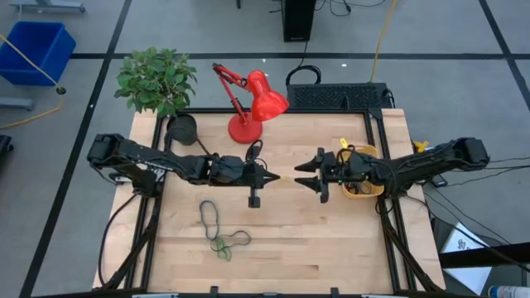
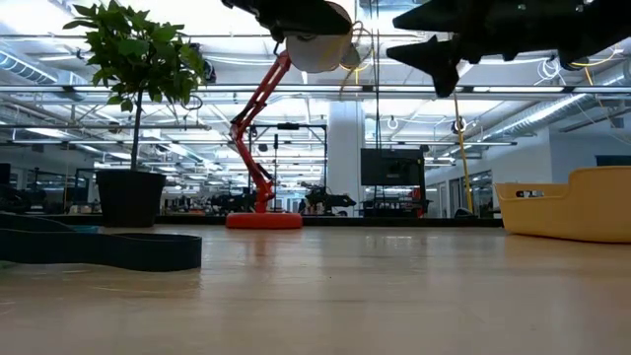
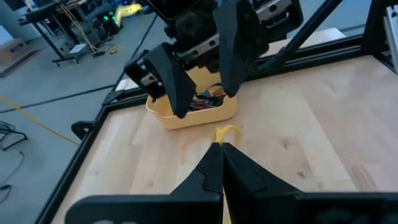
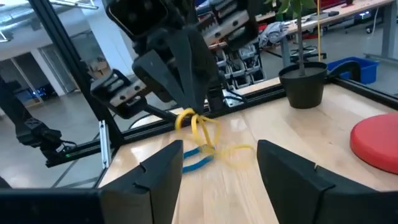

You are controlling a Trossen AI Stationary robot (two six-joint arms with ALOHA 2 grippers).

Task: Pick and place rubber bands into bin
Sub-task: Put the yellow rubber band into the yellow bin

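Partly done, by the look of it. Several rubber bands (image 3: 205, 99) already inside the yellow bin (image 1: 362, 187), red and blue among them. Left gripper (image 1: 274, 177) held above the table to the left of the bin, fingers pressed together on a yellow band (image 4: 198, 127) dangling from the tips. Right gripper (image 1: 309, 175) just left of the bin and facing the left one, tips near but apart, fingers half open, nothing in them. Probably a hand-over or a carry toward the bin under way. Left to collect: a loose cluster of dark and green bands (image 1: 220, 232) lying on the table well to the left of the bin.
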